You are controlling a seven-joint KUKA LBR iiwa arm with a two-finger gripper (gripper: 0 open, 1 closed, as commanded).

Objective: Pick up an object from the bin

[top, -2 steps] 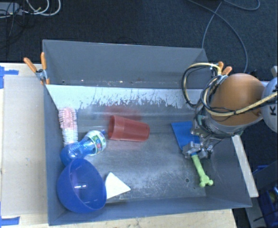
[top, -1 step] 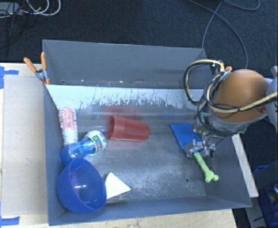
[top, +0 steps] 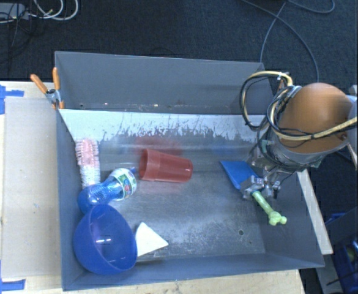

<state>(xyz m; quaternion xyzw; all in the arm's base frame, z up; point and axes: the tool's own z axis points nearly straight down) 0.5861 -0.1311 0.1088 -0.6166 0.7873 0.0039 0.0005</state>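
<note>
Hovering at the right of the bin (top: 166, 90): fingers (top: 253, 192), apart or together cannot be told. Green stick (top: 269, 208): upper end right at the fingers, long axis running down and rightward from them. Blue wedge (top: 235, 172): just left. Red cup (top: 165, 166), blue bottle (top: 108, 190): well left. Bottle label unreadable.

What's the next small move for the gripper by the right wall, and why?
Probably a small shift along the green stick toward its middle. The gripper sits at the stick's upper end, close beside the blue triangular piece; moving off that piece should favour picking the stick alone.
</note>
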